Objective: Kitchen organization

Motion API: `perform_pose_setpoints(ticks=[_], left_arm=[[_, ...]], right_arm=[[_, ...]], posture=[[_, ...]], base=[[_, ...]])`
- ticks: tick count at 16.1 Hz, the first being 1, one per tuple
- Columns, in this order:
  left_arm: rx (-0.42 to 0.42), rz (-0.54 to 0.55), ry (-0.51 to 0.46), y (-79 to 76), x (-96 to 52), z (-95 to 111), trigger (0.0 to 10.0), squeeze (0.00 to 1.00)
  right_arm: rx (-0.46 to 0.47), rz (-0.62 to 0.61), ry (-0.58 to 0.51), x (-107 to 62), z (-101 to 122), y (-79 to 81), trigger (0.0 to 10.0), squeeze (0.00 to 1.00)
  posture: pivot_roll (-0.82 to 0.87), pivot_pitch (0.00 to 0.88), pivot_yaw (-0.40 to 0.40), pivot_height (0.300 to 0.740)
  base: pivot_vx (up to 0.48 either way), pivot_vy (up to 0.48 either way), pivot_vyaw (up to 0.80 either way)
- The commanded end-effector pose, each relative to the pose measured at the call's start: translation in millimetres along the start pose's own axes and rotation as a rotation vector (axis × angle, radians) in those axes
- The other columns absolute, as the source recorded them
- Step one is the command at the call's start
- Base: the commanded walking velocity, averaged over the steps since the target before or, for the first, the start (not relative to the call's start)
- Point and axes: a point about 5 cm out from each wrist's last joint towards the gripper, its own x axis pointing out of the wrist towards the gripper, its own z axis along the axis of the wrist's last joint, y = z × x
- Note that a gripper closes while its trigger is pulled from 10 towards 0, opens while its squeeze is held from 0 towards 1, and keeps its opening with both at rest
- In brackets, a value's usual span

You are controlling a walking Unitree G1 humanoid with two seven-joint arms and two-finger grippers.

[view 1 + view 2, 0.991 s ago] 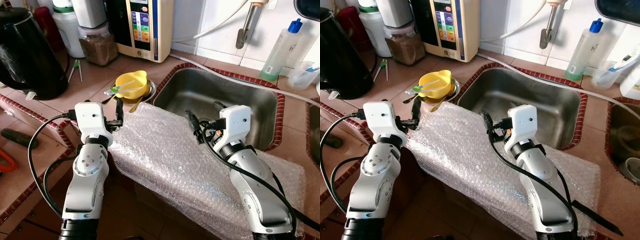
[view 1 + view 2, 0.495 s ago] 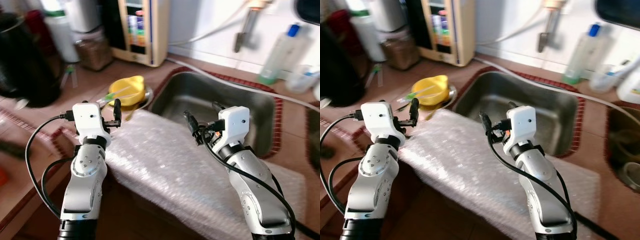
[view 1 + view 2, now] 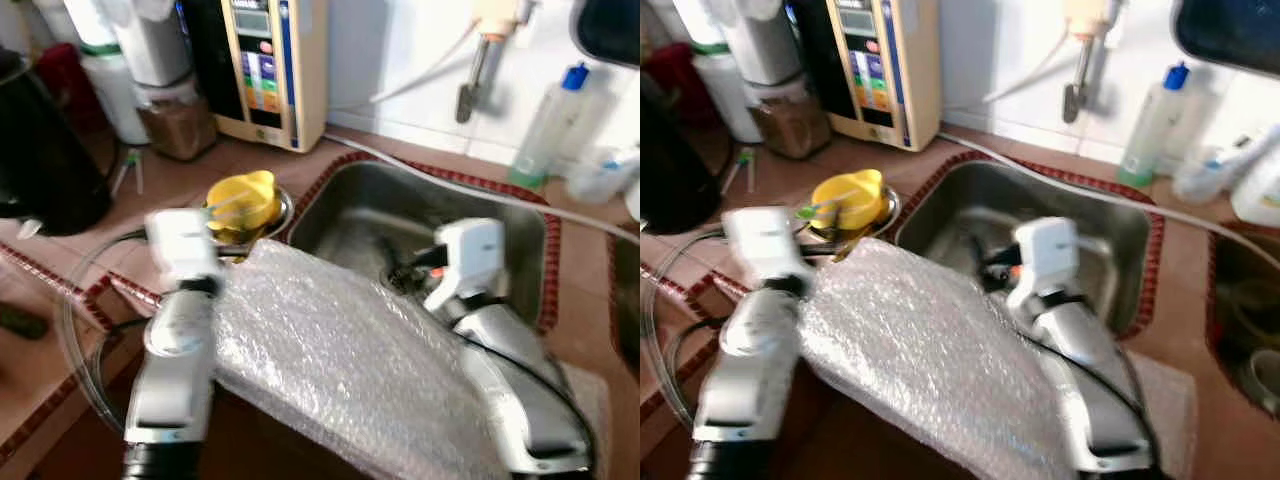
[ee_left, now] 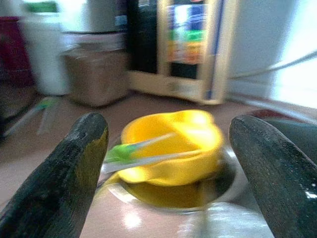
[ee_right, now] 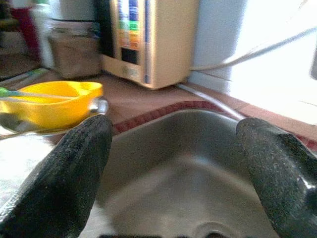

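Gaping wide, the left (image 4: 168, 163) tool faces the yellow bowl (image 4: 171, 146), the right one the sink.

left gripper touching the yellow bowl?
Apart. The left wrist view shows the open left gripper short of the yellow bowl, bare counter between.

pretty standard home kitchen, reddish-brown tiled counter (image 3: 75, 270) with a red patterned trim running around the steel sink (image 3: 400, 215). white tiled wall (image 3: 400, 50) behind, really bright light washing it out on the right. beige water purifier (image 3: 262, 60) stands at the back, black kettle (image 3: 40, 150) far left, a clear bottle with a blue cap (image 3: 548, 125) near the wall
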Motion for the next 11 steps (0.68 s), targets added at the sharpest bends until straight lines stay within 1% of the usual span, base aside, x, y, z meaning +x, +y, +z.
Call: perform_pose_setpoints(ticks=[1, 2, 7, 9, 11], left_arm=[[0.004, 0.039, -0.01, 9.6, -1.3, 2.8, 10.0, 0.0], [-0.01, 0.042, -0.008, 9.0, -0.9, 2.4, 10.0, 0.0], [0.0, 0.04, -0.011, 7.9, -0.3, 2.6, 10.0, 0.0], [0.003, 0.063, -0.003, 10.4, 0.9, 1.4, 10.0, 0.0], [0.011, 0.087, 0.01, 13.9, 1.9, -1.0, 10.0, 0.0]], right_arm=[[0.009, 0.024, -0.024, 2.7, 4.1, 6.9, 10.0, 0.0], [0.008, 0.022, -0.024, 2.7, 4.1, 6.2, 10.0, 0.0], [0.015, 0.022, -0.016, 0.4, 2.4, 6.9, 10.0, 0.0], [0.037, 0.031, -0.016, 1.3, 2.1, 7.4, 10.0, 0.0], [0.037, 0.045, -0.018, 1.8, 3.2, 9.0, 10.0, 0.0]], posture=[[-0.1, 0.061, 0.021, 0.74], [-0.1, 0.062, 0.022, 0.74], [-0.11, 0.063, 0.024, 0.74], [-0.1, 0.064, 0.021, 0.74], [-0.1, 0.065, 0.021, 0.74]], base=[[0.0, 0.0, 0.0], [0.0, 0.0, 0.0], [0.0, 0.0, 0.0], [0.0, 0.0, 0.0], [0.0, 0.0, 0.0]])
